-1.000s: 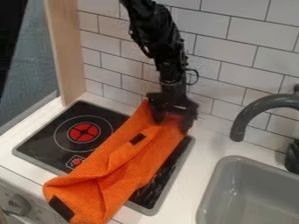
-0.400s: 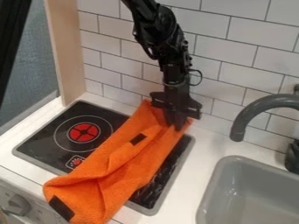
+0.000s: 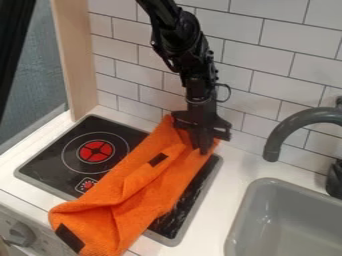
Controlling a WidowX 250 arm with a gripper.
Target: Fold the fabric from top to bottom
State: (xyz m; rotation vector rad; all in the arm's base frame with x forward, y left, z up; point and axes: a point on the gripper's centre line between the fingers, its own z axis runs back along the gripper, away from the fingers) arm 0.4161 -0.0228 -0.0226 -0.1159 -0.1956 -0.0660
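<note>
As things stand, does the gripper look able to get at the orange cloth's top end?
Probably yes: the black gripper is right down at the top end of the orange cloth, and I see nothing in the way between them.

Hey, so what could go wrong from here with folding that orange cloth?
The gripper has the orange cloth near its upper right corner, so the left corner may lag and the fold could come out skewed. The cloth already has a long loose ridge down its middle, which might bunch under the fold. Its lower end reaches past the front edge of the counter, so it could slide down if pushed.
</note>
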